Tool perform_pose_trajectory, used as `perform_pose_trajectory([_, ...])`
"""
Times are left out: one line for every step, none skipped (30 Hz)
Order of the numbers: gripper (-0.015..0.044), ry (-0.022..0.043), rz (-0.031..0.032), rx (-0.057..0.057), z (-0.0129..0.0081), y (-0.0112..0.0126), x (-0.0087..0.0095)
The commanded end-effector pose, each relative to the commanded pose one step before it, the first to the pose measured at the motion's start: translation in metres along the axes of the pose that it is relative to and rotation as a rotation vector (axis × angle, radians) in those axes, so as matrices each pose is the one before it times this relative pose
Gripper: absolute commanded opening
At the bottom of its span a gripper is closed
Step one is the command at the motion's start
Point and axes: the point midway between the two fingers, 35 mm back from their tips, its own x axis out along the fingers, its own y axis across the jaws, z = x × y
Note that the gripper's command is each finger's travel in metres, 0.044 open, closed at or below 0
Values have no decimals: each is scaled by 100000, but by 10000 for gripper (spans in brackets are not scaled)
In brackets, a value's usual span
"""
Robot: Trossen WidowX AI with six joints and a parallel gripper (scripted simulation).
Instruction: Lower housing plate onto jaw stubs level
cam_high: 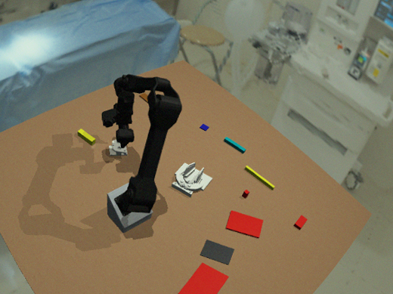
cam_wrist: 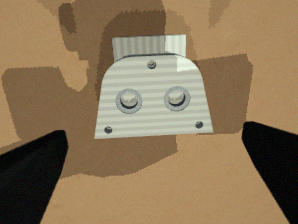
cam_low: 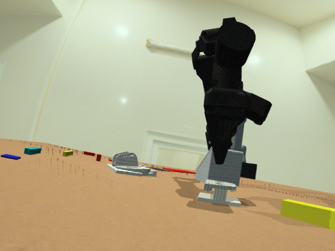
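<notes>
The housing plate [cam_high: 118, 146] [cam_low: 219, 184] [cam_wrist: 152, 117], pale and rounded at one end, has two ringed holes and three small ones. It lies flat on a small white stand [cam_low: 207, 198] [cam_wrist: 140, 46]. My gripper [cam_high: 124, 145] [cam_low: 220, 163] [cam_wrist: 155, 134] is open and empty above the plate, pointing down. In the wrist view its fingertips are either side of the plate's straight edge, with gaps on both sides. The white base with the jaws [cam_high: 190, 184] [cam_low: 125, 160] stands apart from the stand; two upright jaws show in the top view. The stubs are too small to make out.
A yellow block [cam_high: 86, 136] [cam_low: 306, 212] lies near the stand. The arm's grey mount [cam_high: 115, 210] is close to the jaw base. A blue tile [cam_high: 204, 127], teal bar [cam_high: 234, 145], yellow bar [cam_high: 259, 177] and red pad [cam_high: 244, 224] lie farther off.
</notes>
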Motion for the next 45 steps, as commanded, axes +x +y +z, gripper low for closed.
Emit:
perform_pose_trajectory([440,568,507,-772,-55,169,213])
perform_pose_trajectory([440,0,0,0,0,0,0])
perform_pose_trajectory([440,0,0,0,0,0,0])
perform_pose_trajectory([440,0,-1,0,-1,-4,26])
perform_pose_trajectory([440,1,-2,1,-2,-12,79])
perform_pose_trajectory([440,2,-2,2,-4,-20,131])
perform_pose_trajectory([440,3,-3,2,-4,-23,161])
perform_pose_trajectory([440,3,-3,2,-4,-23,162])
perform_pose_trajectory([440,3,-2,2,-4,-22,162])
perform_pose_trajectory([440,3,-2,2,-4,-21,161])
perform_pose_trajectory([440,3,-2,2,-4,-20,161])
perform_pose_trajectory([440,3,-2,2,-4,-19,161])
perform_pose_trajectory([440,3,-1,2,-3,-19,161])
perform_pose_trajectory([440,4,-1,2,-3,-18,161])
perform_pose_trajectory([440,4,-1,2,-3,-17,161])
perform_pose_trajectory([440,4,-1,2,-3,-16,161])
perform_pose_trajectory([440,3,-1,2,-2,-12,130])
perform_pose_trajectory([440,2,0,1,-1,-7,78])
perform_pose_trajectory([440,1,0,0,0,-2,26])
perform_pose_trajectory([440,0,0,0,0,0,0])
perform_pose_trajectory([440,0,0,0,0,0,0])
perform_pose_trajectory([440,0,0,0,0,0,0])
perform_pose_trajectory([440,0,0,0,0,0,0])
perform_pose_trajectory([440,0,0,0,0,0,0])
perform_pose_trajectory([440,0,0,0,0,0,0])
perform_pose_trajectory([440,0,0,0,0,0,0])
perform_pose_trajectory([440,0,0,0,0,0,0])
perform_pose_trajectory([440,0,0,0,0,0,0])
perform_pose_trajectory([440,1,0,0,0,-1,26])
perform_pose_trajectory([440,2,0,1,-1,-3,78])
perform_pose_trajectory([440,3,0,2,-2,-5,129])
perform_pose_trajectory([440,4,1,2,-3,-5,161])
perform_pose_trajectory([440,4,1,2,-3,-4,161])
perform_pose_trajectory([440,4,1,2,-2,-3,161])
perform_pose_trajectory([440,4,1,2,-2,-3,161])
perform_pose_trajectory([440,4,2,2,-2,-2,161])
perform_pose_trajectory([440,4,2,2,-2,-1,161])
perform_pose_trajectory([440,4,2,2,-2,0,160])
perform_pose_trajectory([440,4,2,2,-2,1,160])
perform_pose_trajectory([440,5,3,2,-1,2,160])
perform_pose_trajectory([440,5,3,2,-1,2,160])
perform_pose_trajectory([440,5,3,2,-1,3,160])
perform_pose_trajectory([440,5,3,2,-1,4,160])
perform_pose_trajectory([440,5,3,2,-1,5,159])
perform_pose_trajectory([440,5,4,2,-1,6,159])
